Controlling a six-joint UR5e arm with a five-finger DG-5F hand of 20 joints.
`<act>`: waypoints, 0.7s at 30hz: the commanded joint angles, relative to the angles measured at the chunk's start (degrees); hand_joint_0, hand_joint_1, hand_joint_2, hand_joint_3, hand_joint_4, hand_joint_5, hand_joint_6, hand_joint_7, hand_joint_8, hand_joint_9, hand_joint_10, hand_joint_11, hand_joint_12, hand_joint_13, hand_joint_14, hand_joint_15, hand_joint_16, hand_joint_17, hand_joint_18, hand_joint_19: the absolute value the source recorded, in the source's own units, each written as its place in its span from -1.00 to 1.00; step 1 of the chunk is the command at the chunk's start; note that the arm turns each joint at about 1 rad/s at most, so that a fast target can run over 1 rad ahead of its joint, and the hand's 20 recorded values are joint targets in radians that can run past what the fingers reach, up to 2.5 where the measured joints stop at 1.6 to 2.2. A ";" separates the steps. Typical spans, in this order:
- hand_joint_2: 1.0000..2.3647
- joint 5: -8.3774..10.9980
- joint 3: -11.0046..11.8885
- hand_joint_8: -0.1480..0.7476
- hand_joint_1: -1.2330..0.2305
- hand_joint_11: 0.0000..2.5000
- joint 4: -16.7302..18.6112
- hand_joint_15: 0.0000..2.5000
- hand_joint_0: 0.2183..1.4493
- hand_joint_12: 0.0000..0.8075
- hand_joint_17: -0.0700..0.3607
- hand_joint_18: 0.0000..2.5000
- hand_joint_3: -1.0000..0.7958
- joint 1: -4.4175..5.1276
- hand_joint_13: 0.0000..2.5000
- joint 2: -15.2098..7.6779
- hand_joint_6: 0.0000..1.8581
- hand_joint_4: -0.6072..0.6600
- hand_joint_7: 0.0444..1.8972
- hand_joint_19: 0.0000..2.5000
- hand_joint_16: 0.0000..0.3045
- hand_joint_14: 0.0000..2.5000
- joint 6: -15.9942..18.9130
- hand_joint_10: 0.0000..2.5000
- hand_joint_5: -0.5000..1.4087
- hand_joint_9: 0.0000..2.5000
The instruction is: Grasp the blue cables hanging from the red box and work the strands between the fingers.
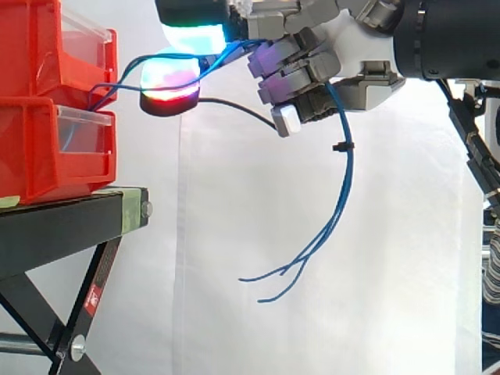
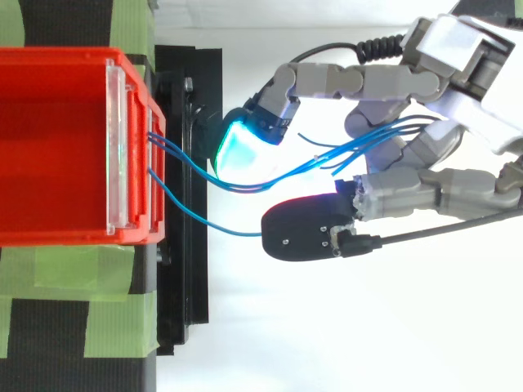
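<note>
Two red boxes (image 1: 31, 141) are stacked at the left on a black stand; from above, the upper red box (image 2: 49, 147) has an open top. Thin blue cables (image 2: 196, 175) leave the lower box's front and run right into my hand (image 2: 466, 73). In the side view the hand (image 1: 351, 47) sits high, right of the boxes, with fingers curled round the strands. Its glowing fingertips (image 1: 269, 58) are apart. Past the fingers the blue cables (image 1: 344, 172) hang down in a loose curve, bound by a small black tie, and their free ends fan out.
The black stand (image 1: 62, 219) carries green tape strips (image 2: 73, 269) on top, and its legs slant down at the lower left. A white curtain (image 1: 312, 312) fills the background. The arm enters at the right edge.
</note>
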 commanded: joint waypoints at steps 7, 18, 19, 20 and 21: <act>-0.99 0.05 0.00 0.52 -0.22 1.00 0.01 0.37 0.56 0.69 0.17 1.00 0.03 -0.08 0.57 0.02 -0.99 0.34 0.31 -0.52 0.59 1.00 0.00 1.00 0.06 0.42; -0.14 0.05 0.00 0.52 -0.29 1.00 0.01 0.37 -0.05 0.69 0.17 1.00 0.00 -0.08 0.57 0.02 -0.98 0.44 0.18 -0.52 0.59 1.00 0.00 1.00 0.13 0.42; -0.12 0.05 0.00 0.52 -0.30 1.00 0.01 0.37 -0.07 0.69 0.17 1.00 -0.03 -0.08 0.57 0.02 -0.98 0.44 0.17 -0.52 0.59 1.00 0.00 1.00 0.13 0.42; -0.46 0.05 0.00 0.52 -0.32 1.00 0.01 0.37 0.12 0.69 0.17 1.00 0.09 -0.08 0.57 0.02 -0.98 0.42 0.16 -0.52 0.59 1.00 0.00 1.00 0.11 0.42; -0.66 0.05 0.00 0.52 -0.33 1.00 0.01 0.37 0.29 0.69 0.17 1.00 0.16 -0.08 0.57 0.02 -0.98 0.40 0.14 -0.52 0.59 1.00 0.00 1.00 0.11 0.42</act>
